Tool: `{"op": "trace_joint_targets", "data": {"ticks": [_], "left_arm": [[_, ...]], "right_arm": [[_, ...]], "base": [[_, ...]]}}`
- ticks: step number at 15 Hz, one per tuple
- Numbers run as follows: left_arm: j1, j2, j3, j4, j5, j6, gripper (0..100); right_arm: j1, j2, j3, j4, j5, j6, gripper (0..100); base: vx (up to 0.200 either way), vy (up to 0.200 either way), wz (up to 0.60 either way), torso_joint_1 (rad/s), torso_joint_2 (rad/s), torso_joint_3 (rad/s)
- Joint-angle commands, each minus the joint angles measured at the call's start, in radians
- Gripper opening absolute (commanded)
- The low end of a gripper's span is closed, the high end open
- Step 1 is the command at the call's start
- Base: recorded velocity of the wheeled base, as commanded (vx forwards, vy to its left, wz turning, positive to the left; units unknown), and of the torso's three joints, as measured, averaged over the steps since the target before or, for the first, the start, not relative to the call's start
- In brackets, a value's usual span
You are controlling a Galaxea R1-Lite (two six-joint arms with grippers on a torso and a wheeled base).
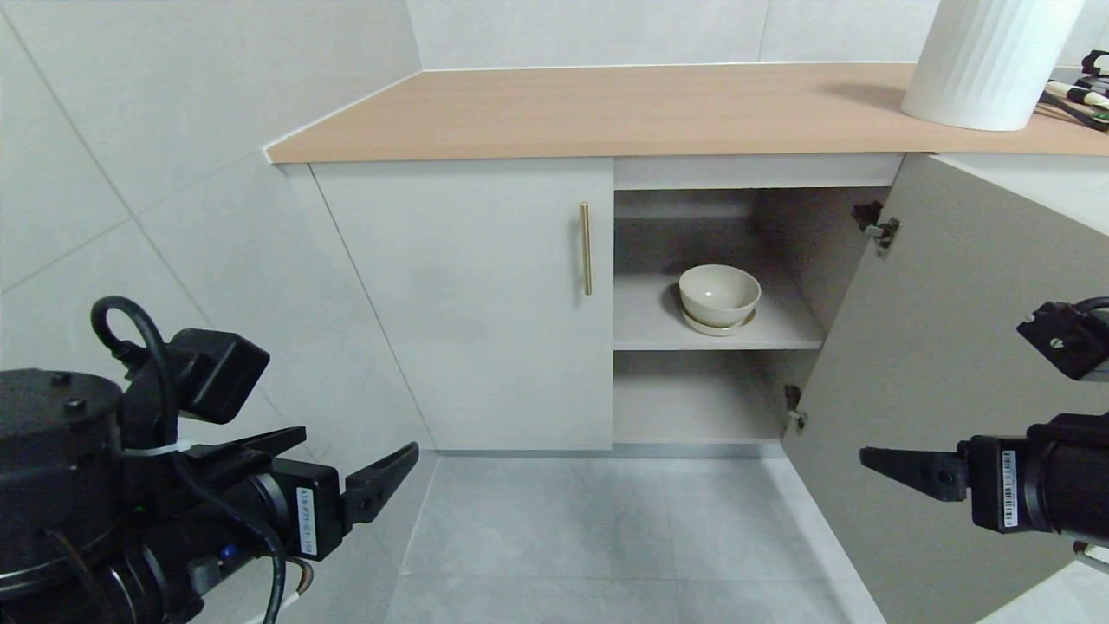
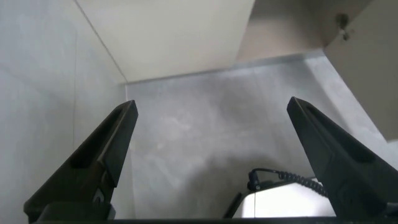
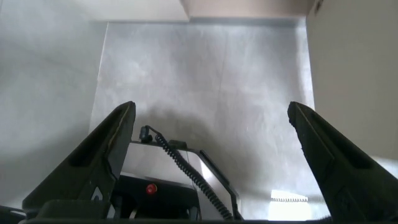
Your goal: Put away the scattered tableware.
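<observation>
The white ribbed container (image 1: 988, 61) on the table (image 1: 606, 108) is cut off at the top, and the dark items (image 1: 1083, 91) beside it are too cropped to identify. Behind the open cupboard door (image 1: 918, 347), a cream bowl (image 1: 719, 293) hides most of the plate (image 1: 717, 329) under it on the middle shelf (image 1: 641, 321). The bowl sits well ahead of the left hand (image 2: 211, 104) and right hand (image 3: 210, 107), both spread wide and empty over the floor (image 1: 606, 537).

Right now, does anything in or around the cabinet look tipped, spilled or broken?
Nothing stands out. The bowl sits upright on a small plate on the cabinet shelf, nothing spilled. The right door hangs open, the left door is shut. The left gripper and right gripper are open and empty.
</observation>
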Motion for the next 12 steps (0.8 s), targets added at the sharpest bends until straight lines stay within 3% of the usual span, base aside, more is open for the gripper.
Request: {"op": "trace_joint_targets", "data": {"ticks": [1, 3, 12], "left_arm": [[-0.002, 0.003, 0.000, 0.000, 0.001, -0.001, 100], [0.000, 0.003, 0.002, 0.000, 0.001, -0.001, 100], [0.000, 0.005, 0.005, 0.000, -0.001, 0.001, 100]], "right_arm": [[0.001, 0.006, 0.000, 0.000, -0.002, 0.001, 100], [0.001, 0.006, 0.000, 0.000, 0.000, 0.001, 100], [0.001, 0.006, 0.002, 0.000, 0.000, 0.000, 100]], "base": [[-0.200, 0.000, 0.00, 0.002, 0.00, 0.007], [-0.200, 0.000, 0.00, 0.000, 0.00, 0.005], [0.000, 0.000, 0.00, 0.000, 0.00, 0.000]]}}
